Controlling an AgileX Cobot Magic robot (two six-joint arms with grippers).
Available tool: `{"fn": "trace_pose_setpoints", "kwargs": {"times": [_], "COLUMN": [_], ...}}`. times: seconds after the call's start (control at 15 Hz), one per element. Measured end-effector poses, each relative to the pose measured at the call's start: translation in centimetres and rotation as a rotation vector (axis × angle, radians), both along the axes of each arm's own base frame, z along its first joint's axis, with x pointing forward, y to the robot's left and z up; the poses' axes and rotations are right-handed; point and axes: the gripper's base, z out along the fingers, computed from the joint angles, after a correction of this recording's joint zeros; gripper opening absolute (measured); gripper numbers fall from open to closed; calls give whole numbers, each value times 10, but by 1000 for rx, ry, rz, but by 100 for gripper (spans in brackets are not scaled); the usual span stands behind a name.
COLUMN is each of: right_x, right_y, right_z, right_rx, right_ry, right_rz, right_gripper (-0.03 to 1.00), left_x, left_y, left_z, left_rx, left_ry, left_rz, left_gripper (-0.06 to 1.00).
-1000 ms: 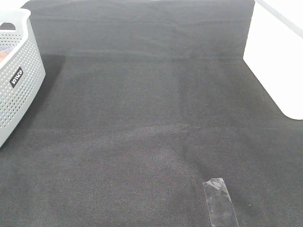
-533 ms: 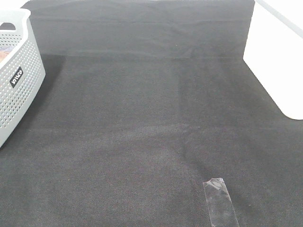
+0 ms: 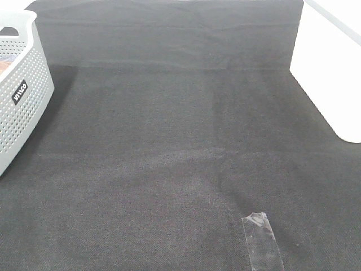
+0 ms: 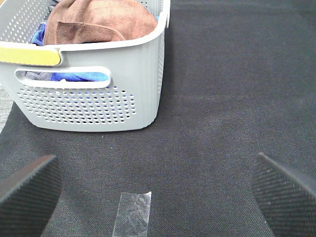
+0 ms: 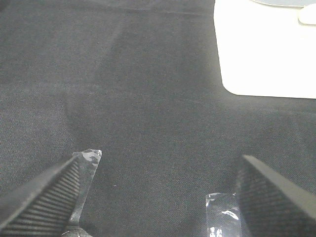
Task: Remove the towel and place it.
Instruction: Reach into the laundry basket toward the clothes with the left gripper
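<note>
The brown plush towel (image 4: 98, 19) lies bunched on top of blue cloth inside a grey perforated basket (image 4: 89, 101) in the left wrist view. A sliver of it shows in the basket (image 3: 22, 96) at the left edge of the exterior high view. My left gripper (image 4: 158, 195) is open and empty, over the black mat a short way in front of the basket. My right gripper (image 5: 158, 197) is open and empty over the black mat. Neither gripper shows in the exterior high view.
A black mat (image 3: 169, 141) covers the table. Clear tape strips lie on it (image 3: 262, 240), (image 4: 132, 215), (image 5: 224, 217). A white surface (image 3: 333, 73) borders the mat at the right, also in the right wrist view (image 5: 266, 49). The basket has a yellow label (image 4: 29, 53).
</note>
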Motion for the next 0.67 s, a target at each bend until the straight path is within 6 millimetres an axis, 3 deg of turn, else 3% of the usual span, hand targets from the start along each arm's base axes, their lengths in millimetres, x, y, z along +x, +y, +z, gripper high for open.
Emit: {"fn": "trace_pose_setpoints", "kwargs": {"times": [0.67], "right_x": [0], "right_y": [0], "right_z": [0], "right_rx": [0], "right_ry": [0], "right_rz": [0], "right_gripper": [79], "left_x": [0], "left_y": [0], "left_z": [0], "left_rx": [0], "left_ry": [0], "left_rz": [0], "left_gripper": [99]}}
